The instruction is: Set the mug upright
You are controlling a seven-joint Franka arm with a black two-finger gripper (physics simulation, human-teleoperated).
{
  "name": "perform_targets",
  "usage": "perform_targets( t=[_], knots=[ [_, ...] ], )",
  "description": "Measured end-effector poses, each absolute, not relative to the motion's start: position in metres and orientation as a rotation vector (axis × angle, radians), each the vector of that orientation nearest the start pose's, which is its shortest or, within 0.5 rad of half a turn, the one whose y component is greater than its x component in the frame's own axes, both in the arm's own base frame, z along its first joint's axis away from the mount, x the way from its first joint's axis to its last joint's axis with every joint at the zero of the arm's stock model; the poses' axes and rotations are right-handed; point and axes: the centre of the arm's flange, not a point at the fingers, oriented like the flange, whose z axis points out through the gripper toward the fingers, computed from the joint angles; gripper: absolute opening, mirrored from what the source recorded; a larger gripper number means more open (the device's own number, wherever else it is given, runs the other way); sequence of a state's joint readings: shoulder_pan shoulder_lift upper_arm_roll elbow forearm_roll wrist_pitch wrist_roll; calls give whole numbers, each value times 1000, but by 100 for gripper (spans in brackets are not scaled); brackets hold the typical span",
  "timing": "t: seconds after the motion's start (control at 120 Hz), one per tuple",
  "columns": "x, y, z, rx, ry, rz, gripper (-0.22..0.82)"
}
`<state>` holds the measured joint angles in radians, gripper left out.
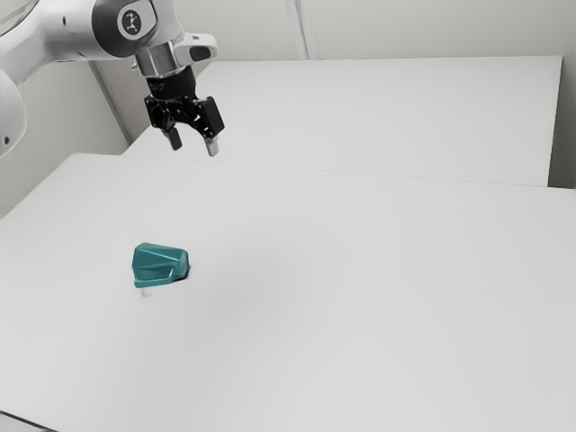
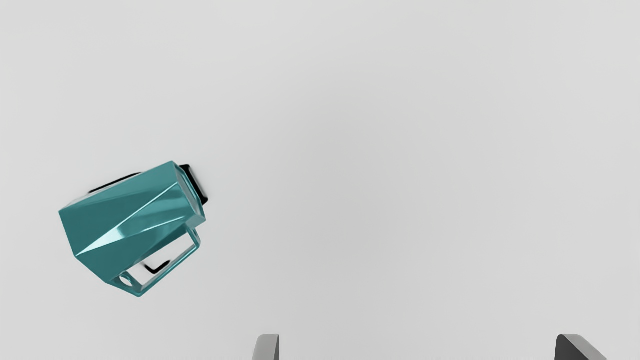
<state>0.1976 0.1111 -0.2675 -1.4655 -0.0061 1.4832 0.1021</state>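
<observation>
The teal mug (image 1: 160, 265) lies on its side on the white table (image 1: 360, 315), toward the exterior view's left, with its wider end to that view's left and its narrower end to the right. The wider end is probably the mouth, though its opening is turned out of sight, so I cannot tell what the mug may hold. Its body is faceted, with slanting flat faces that catch the light, and an angular handle (image 2: 169, 269) juts from the side nearer my fingertips in the wrist view. Thin dark shadows edge the body and the narrow end.

My black gripper (image 1: 193, 148) hangs high over the far part of the table, well apart from the mug and a little to its right in the exterior view. The jaws stand wide apart — the two fingers (image 2: 267, 349) are spread with a broad gap between them. In the wrist view the mug sits off to one side, out of line with that gap.

The white arm (image 1: 72, 36) reaches in from the exterior view's upper left — and a pale flat panel (image 1: 387, 108) stands on the far side, beyond the table.
</observation>
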Motion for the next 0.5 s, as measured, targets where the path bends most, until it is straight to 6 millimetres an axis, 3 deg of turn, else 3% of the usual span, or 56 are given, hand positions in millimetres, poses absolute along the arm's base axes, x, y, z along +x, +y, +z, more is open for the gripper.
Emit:
perform_targets(
  t=[0.142, 0.208, 0.267, 0.392, 0.5],
  knots=[
    [577, -28, 612, -3164, 266, 129, 60],
    [575, -15, 614, -3166, 229, 136, 60],
    [573, 12, 616, -3175, 148, 150, 60],
    [560, 100, 603, -3214, -117, 227, 60],
    [551, 133, 589, -3224, -223, 289, 60]
  ],
)
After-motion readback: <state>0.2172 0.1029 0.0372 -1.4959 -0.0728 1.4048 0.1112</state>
